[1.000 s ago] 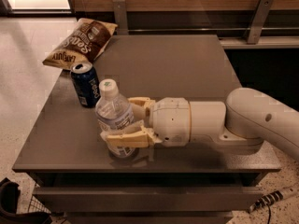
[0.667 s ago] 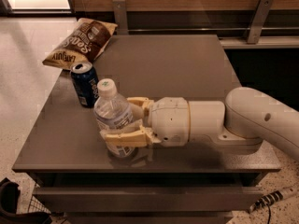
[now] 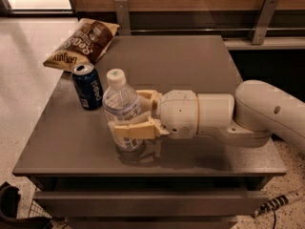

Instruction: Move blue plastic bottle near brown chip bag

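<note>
The blue plastic bottle (image 3: 120, 106), clear with a white cap and a pale label, stands upright near the front left of the grey table (image 3: 190, 66). My gripper (image 3: 125, 114) reaches in from the right and is shut on the bottle, one finger (image 3: 133, 129) in front of it and one behind. The brown chip bag (image 3: 82, 44) lies at the table's far left corner, partly over the edge, well beyond the bottle.
A dark blue Pepsi can (image 3: 88, 86) stands just left of and behind the bottle, between it and the chip bag. My white arm (image 3: 248, 113) crosses the right half of the table. A wooden wall with metal brackets (image 3: 261, 19) runs behind.
The bottle and my gripper have shifted slightly to the right and lifted a little. The can and the chip bag have not moved.
</note>
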